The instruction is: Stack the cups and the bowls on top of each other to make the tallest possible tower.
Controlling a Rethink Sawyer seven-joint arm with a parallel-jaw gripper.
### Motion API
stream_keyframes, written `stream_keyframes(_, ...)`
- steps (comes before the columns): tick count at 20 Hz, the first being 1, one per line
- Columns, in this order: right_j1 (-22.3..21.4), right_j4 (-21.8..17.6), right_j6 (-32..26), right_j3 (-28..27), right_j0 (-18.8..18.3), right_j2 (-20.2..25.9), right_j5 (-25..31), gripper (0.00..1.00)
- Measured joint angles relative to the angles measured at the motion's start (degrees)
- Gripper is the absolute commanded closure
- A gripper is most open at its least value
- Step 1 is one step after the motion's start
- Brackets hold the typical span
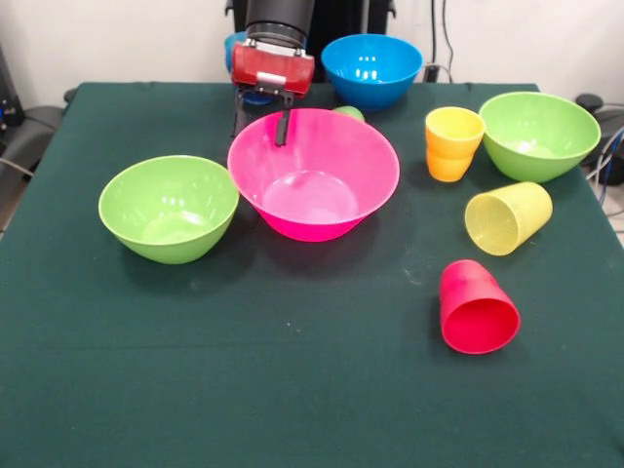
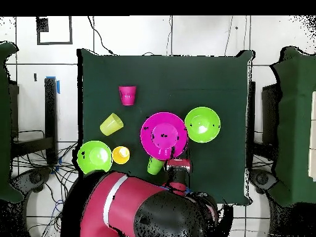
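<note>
My gripper [image 1: 258,135] is open at the far rim of the large pink bowl [image 1: 312,180], one finger inside the bowl and one outside it. In the overhead view the gripper [image 2: 178,162] sits at the pink bowl's [image 2: 163,134] edge. A bright blue bowl [image 1: 371,68] stands at the far edge. More blue [image 1: 233,51] shows behind the gripper, mostly hidden. Two lime green bowls [image 1: 169,208] [image 1: 538,135] stand left and right. The orange cup [image 1: 452,143] is upright. The yellow cup [image 1: 507,217] and red cup [image 1: 476,307] lie on their sides. The green cup [image 1: 348,113] peeks from behind the pink bowl.
Everything rests on a dark green tablecloth [image 1: 244,390]. In the overhead view the arm [image 2: 142,210] covers the table's near edge and hides the blue bowls. The green cup [image 2: 155,165] lies close beside the gripper there.
</note>
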Motion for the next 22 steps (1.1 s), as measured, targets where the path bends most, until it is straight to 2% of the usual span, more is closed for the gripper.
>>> stream_keyframes(12, 0.0, 0.0, 0.0, 0.0, 0.0, -0.4, 0.0, 0.00)
stream_keyframes(15, -0.3, 0.4, 0.0, 0.3, 0.7, -1.1, 0.0, 0.00)
stream_keyframes(18, -2.0, 1.8, 0.0, 1.6, 3.5, -3.3, 0.5, 0.00)
stream_keyframes(20, -6.3, 0.2, 0.0, 2.2, 5.4, -3.8, 6.2, 0.00)
stream_keyframes(22, -9.0, -1.5, 0.0, 2.2, 5.2, -3.2, 11.0, 0.00)
